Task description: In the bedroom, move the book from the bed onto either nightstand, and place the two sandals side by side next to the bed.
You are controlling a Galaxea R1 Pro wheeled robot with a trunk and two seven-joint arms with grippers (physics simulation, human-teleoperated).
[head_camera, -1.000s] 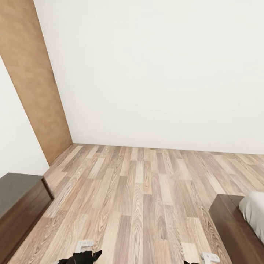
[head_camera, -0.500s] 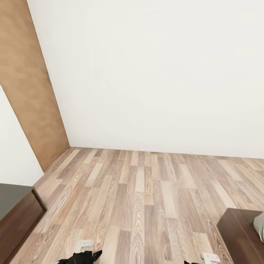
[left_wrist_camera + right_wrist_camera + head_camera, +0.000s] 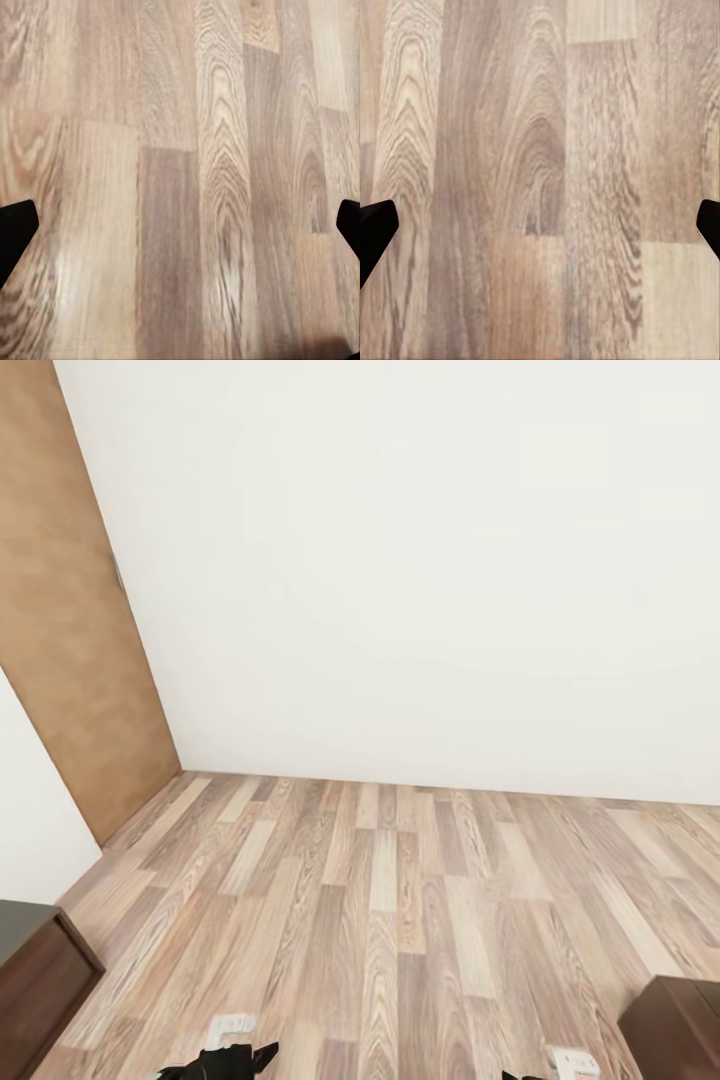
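Bedroom floor planks (image 3: 400,920) lengthwise toward wall (image 3: 420,580)

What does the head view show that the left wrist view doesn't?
The head view takes in the white wall, a brown door, and dark wooden furniture at the lower left and lower right. The left wrist view gives a close look at the plank grain between the two dark fingertips of the left end effector, which are spread wide with nothing between them. Both show the wood floor.
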